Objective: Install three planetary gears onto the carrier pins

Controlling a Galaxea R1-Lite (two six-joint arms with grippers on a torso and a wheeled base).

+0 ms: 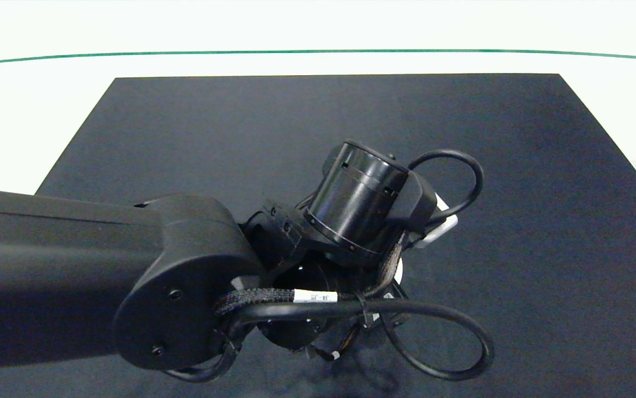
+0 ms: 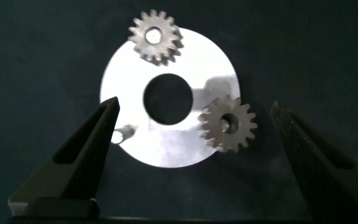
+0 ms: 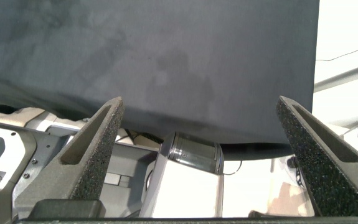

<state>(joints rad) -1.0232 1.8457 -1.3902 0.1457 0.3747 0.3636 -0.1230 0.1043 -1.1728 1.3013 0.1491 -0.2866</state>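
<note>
In the left wrist view a flat white disc (image 2: 166, 146) with a large centre hole lies on the dark mat. Two silvery planetary gears sit on carrier pins: one (image 2: 155, 36) at the disc's rim, the other (image 2: 228, 124) beside the hole. One carrier pin (image 2: 126, 132) stands bare near my left finger (image 2: 94, 146). My left gripper (image 2: 195, 106) hovers over the disc, open and holding nothing. In the head view the left arm (image 1: 362, 204) covers the disc. My right gripper (image 3: 197, 106) is open and empty, away from the disc, near the mat's edge.
A black mat (image 1: 318, 121) covers the white table, with a green line (image 1: 318, 51) beyond it. Cable loops (image 1: 439, 342) hang off the left wrist. The right wrist view shows the mat's edge (image 3: 166, 118) and robot body parts (image 3: 188, 174) below it.
</note>
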